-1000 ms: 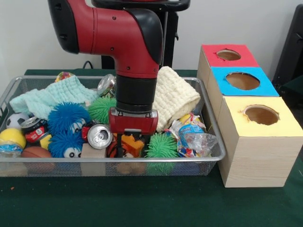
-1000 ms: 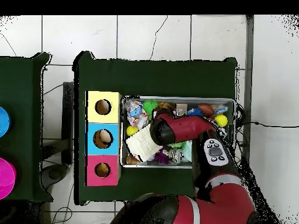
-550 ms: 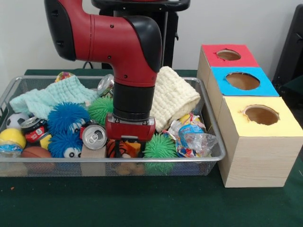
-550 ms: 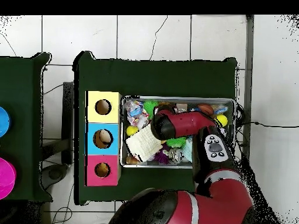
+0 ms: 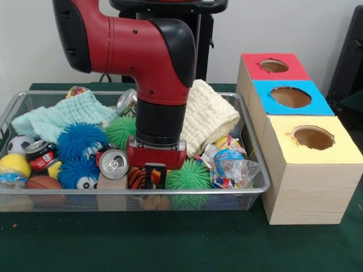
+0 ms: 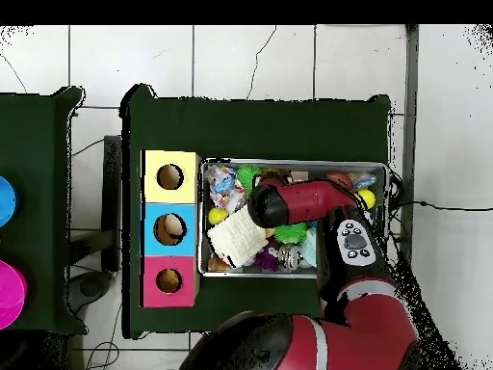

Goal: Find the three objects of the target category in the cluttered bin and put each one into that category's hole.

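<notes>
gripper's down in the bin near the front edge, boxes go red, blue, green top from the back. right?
Not quite. The nearest box has a yellow top, not green; the front view shows it. The rest holds: the gripper is down in the bin near its front edge, and behind the yellow one come the blue box and red box.

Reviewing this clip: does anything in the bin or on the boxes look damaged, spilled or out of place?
Two things stand out. The silver can by the tool lies on its side, dented. The yellow box's hole has a ragged, torn edge; the blue hole is cut cleaner. Nothing has spilled outside the wire bin.
</notes>
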`<state>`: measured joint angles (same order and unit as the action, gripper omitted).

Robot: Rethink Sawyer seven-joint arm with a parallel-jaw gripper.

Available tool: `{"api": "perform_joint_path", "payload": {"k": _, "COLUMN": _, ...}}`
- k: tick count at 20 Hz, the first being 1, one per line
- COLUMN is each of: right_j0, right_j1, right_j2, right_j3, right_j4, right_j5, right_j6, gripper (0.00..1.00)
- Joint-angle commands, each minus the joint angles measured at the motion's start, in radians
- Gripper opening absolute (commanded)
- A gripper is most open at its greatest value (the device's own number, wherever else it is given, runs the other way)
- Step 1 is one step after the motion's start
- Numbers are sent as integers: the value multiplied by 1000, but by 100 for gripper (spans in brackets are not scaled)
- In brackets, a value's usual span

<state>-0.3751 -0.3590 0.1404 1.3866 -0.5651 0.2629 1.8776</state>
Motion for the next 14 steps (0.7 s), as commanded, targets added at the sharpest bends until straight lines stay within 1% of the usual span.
{"api": "perform_joint_path", "payload": {"k": 1, "right_j0": 53, "right_j1": 26, "right_j2": -7, "right_j3": 35, "right_j4": -35, "right_j5": -16, "right_j6": 57, "gripper": 0}}
{"api": "perform_joint_path", "payload": {"k": 2, "right_j0": 103, "right_j1": -26, "right_j2": -68, "right_j3": 65, "right_j4": -48, "right_j5": -72, "right_j6": 114, "gripper": 0}}
{"api": "perform_joint_path", "payload": {"k": 4, "right_j0": 184, "right_j1": -116, "right_j2": -168, "right_j3": 109, "right_j4": -54, "right_j5": -130, "right_j6": 182, "gripper": 0}}
{"api": "perform_joint_path", "payload": {"k": 5, "right_j0": 204, "right_j1": -147, "right_j2": -194, "right_j3": 127, "right_j4": -49, "right_j5": -138, "right_j6": 193, "gripper": 0}}
{"api": "perform_joint_path", "payload": {"k": 6, "right_j0": 248, "right_j1": -199, "right_j2": -247, "right_j3": 146, "right_j4": -48, "right_j5": -144, "right_j6": 210, "gripper": 0}}
{"api": "perform_joint_path", "payload": {"k": 7, "right_j0": 254, "right_j1": -226, "right_j2": -255, "right_j3": 157, "right_j4": -41, "right_j5": -142, "right_j6": 200, "gripper": 0}}
{"api": "perform_joint_path", "payload": {"k": 8, "right_j0": 261, "right_j1": -272, "right_j2": -261, "right_j3": 179, "right_j4": -32, "right_j5": -120, "right_j6": 183, "gripper": 0}}
{"api": "perform_joint_path", "payload": {"k": 9, "right_j0": 265, "right_j1": -294, "right_j2": -265, "right_j3": 188, "right_j4": -23, "right_j5": -107, "right_j6": 170, "gripper": 0}}
{"api": "perform_joint_path", "payload": {"k": 10, "right_j0": 232, "right_j1": -332, "right_j2": -220, "right_j3": 222, "right_j4": -3, "right_j5": -87, "right_j6": 142, "gripper": 0}}
{"api": "perform_joint_path", "payload": {"k": 14, "right_j0": 213, "right_j1": -394, "right_j2": -187, "right_j3": 266, "right_j4": 38, "right_j5": -10, "right_j6": 90, "gripper": 0}}
